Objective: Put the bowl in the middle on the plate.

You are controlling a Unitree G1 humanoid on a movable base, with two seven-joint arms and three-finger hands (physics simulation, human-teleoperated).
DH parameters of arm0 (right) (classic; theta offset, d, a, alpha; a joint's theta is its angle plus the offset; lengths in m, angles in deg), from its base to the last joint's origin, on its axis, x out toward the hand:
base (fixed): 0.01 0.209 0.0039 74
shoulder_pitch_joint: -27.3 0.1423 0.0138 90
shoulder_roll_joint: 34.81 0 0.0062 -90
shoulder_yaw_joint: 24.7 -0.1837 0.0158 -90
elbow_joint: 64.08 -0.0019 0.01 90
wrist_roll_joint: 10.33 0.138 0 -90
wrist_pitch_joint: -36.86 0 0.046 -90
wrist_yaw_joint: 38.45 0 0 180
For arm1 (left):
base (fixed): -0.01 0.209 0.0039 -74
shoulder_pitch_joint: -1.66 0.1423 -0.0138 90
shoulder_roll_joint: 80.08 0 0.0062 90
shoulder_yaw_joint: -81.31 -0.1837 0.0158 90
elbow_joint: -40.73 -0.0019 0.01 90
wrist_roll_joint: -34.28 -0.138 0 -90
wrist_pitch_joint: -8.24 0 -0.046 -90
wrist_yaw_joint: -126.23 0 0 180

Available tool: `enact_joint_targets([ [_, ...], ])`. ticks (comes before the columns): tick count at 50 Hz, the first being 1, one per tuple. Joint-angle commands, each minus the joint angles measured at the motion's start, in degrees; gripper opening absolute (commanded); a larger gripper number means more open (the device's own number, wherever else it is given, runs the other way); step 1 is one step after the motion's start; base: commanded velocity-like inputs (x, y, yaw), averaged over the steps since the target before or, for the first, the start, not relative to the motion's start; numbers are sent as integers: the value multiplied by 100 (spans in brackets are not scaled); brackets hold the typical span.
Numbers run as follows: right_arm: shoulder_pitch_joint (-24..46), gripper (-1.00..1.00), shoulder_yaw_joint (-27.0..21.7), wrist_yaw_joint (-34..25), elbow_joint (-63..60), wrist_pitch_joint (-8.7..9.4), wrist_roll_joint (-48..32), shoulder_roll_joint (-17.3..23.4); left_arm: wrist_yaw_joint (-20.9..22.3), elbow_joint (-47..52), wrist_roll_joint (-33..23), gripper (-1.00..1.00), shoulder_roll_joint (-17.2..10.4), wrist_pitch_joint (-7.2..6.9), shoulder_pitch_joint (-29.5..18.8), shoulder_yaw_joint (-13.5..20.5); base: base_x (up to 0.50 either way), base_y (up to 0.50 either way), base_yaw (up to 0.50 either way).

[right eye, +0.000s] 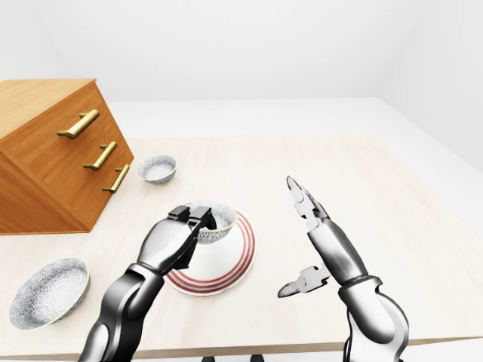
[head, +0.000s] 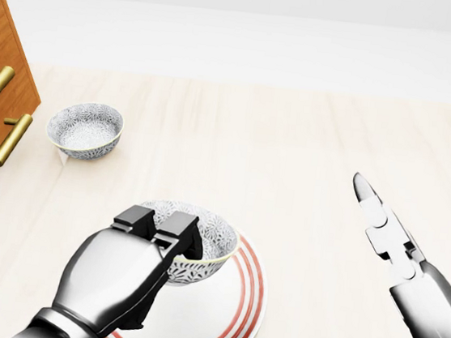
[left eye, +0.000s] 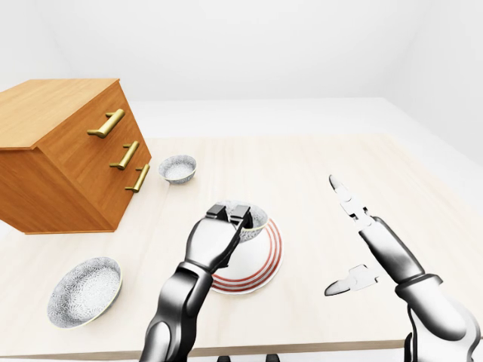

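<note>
A chest was seen at the table's left edge in the left-eye view, its handled drawer fronts turned toward the middle. At 7 o'clock from the chest, a near bowl was set close to the table's bottom edge, well apart from everything else. A far bowl was placed just beside the chest's lowest handle, at 10 o'clock from the plate, with bare wood left between the two.

The left hand was brought in from the bottom left of the head view and was clamped on the bowl, its fingers hooked over the rim at 8 o'clock. The bowl was held upright over the plate's 11 o'clock part, off centre; whether it touched the plate could not be told. The plate's right rim and its red rings were left uncovered.

At 3 o'clock from the plate, the right hand was held above the table with fingers straightened toward 11 o'clock and thumb spread wide, nothing gripped. A broad strip of bare table was left between plate and right hand, and more from 12 to 2 o'clock up to the top edge.
</note>
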Motion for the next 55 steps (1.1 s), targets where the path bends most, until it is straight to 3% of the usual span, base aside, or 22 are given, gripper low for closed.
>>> enact_joint_targets([
  [1,8,100,-2,0,0,0,1,7,-344,-147,-390,-100,-35,0,145,-51,0,0,0],
  [55,15,100,-11,24,116,0,29,20,-1010,-1010,-421,-100,-135,0,193,-19,0,0,0],
])
